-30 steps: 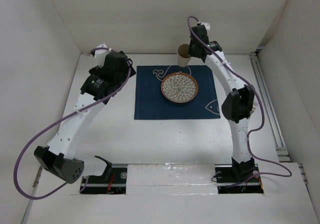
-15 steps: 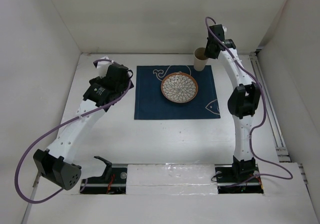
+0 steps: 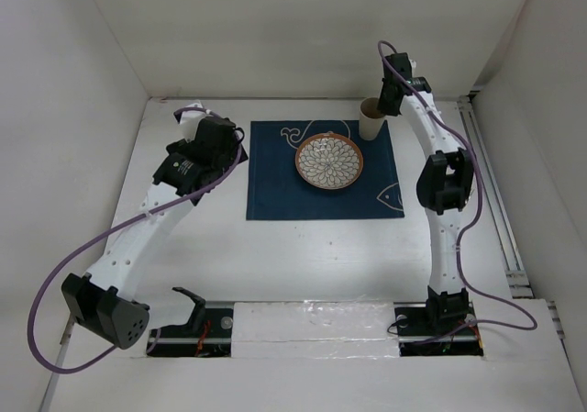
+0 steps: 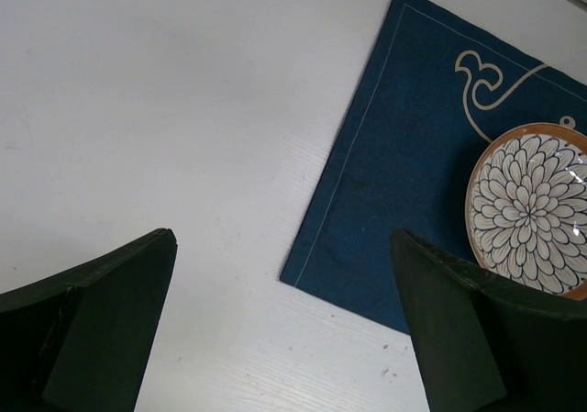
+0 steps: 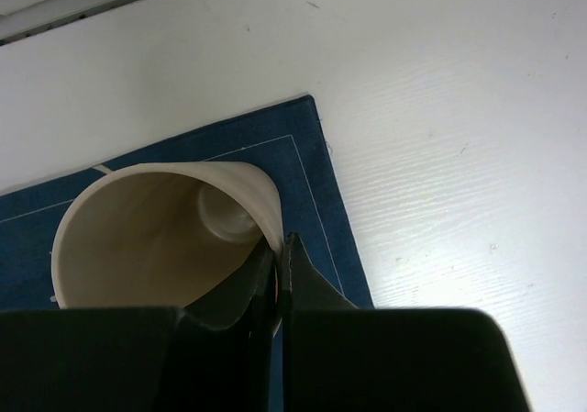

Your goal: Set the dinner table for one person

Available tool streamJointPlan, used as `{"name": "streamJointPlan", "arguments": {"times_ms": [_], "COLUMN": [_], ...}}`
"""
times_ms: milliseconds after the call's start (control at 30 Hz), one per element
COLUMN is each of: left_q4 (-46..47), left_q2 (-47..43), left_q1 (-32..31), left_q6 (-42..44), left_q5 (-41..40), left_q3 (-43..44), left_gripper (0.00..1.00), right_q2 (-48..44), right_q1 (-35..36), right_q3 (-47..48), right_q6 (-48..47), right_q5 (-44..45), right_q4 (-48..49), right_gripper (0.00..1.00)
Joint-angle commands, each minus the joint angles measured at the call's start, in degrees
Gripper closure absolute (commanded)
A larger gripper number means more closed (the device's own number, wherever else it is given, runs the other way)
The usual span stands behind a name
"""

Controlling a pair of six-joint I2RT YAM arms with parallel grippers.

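The white dinner table [image 3: 303,256] carries a navy placemat [image 3: 275,192] with white line drawings. A patterned plate with an orange rim [image 3: 329,161] sits on the mat's upper middle. My right gripper [image 3: 383,105] is shut on the rim of a cream cup [image 3: 371,118], one finger inside and one outside; the cup [image 5: 156,238] is over the mat's far right corner [image 5: 316,169]. My left gripper [image 3: 215,129] is open and empty above the table, left of the mat. In the left wrist view the mat's corner [image 4: 367,228] shows between its fingers and the plate [image 4: 530,210] at the right edge.
White walls enclose the table on three sides. A metal rail [image 3: 491,192] runs along the right edge. The arm bases [image 3: 312,325] sit at the near edge.
My right gripper carried the cup rightward from behind the plate to the mat's far right corner, then down. My left gripper shifted a little down.
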Motion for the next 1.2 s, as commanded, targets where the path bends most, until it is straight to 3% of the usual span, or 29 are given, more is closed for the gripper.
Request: {"name": "streamJointPlan", "arguments": {"times_ms": [0, 67, 133, 200, 233, 333, 367, 400, 500, 600, 667, 800, 933, 1000, 1167], "left_q4": [1.0, 1.0, 1.0, 1.5, 1.5, 1.5, 1.5, 1.5, 1.5, 0.2, -1.4, -2.0, 5.6, 5.6, 5.6], "left_q2": [0.3, 0.3, 0.3, 0.3, 0.3, 0.3, 0.3, 0.3, 0.3, -0.3, -1.0, -6.1, -12.2, -12.3, -11.0], "left_q1": [0.1, 0.1, 0.1, 0.1, 0.1, 0.1, 0.1, 0.1, 0.1, 0.1, 0.1, 0.1, 0.1, 0.1, 0.1], "left_q6": [0.9, 0.9, 0.9, 0.9, 0.9, 0.9, 0.9, 0.9, 0.9, 1.8, 2.4, 2.9, 3.5, 4.6, 4.6], "left_q5": [0.0, 0.5, 0.5, 0.5, 0.5, 0.5, 1.0, 1.0, 1.0, 2.6, 2.1, -2.2, 3.5, 4.7, 3.8], "left_q3": [-0.5, -0.5, -0.5, -0.5, -0.5, -1.0, -1.0, -1.0, -1.0, -0.5, -1.0, -7.1, -15.8, -15.8, -15.8], "left_gripper": [0.0, 0.0, 0.0, 0.0, 0.0, 0.0, 0.0, 0.0, 0.0, 0.0, 0.0, 0.0, 0.0, 0.0, 0.0], "right_q2": [-1.3, -1.3, -1.3, -1.3, -1.3, -2.9, -3.4, -4.1, -9.0, -18.4, -26.9, -39.4, -52.2, -58.3, -63.9], "right_q1": [-0.1, -0.7, -0.7, -0.7, -0.7, -0.7, -0.7, -0.7, -0.1, 1.7, 2.2, 1.1, -2.5, -4.1, -9.9], "right_q3": [2.2, 1.6, 1.6, 1.6, 1.6, 1.6, 1.6, 2.2, 2.2, -3.4, -12.6, -30.1, -51.1, -60.8, -72.4], "right_q6": [-0.7, -0.7, -0.7, -0.7, -0.7, -0.7, -0.7, -0.7, -0.7, -2.0, -2.7, 2.2, 6.8, 7.6, 11.7], "right_q5": [0.8, 0.8, 0.2, 0.2, 0.2, 0.2, -0.5, -0.5, 1.2, 10.2, 12.0, 12.0, 4.8, 3.4, 1.9], "right_q4": [0.1, 0.1, 0.1, 0.1, 0.1, 0.6, 1.2, 1.2, 1.9, 3.6, 6.1, 6.6, 13.2, 15.0, 13.4], "right_gripper": [1.0, 0.96, 0.76, 0.7, 0.56, 0.37, 0.2, 0.1, 0.0, 0.0, 0.0, 0.0, 0.0, 0.0, 0.0]}}
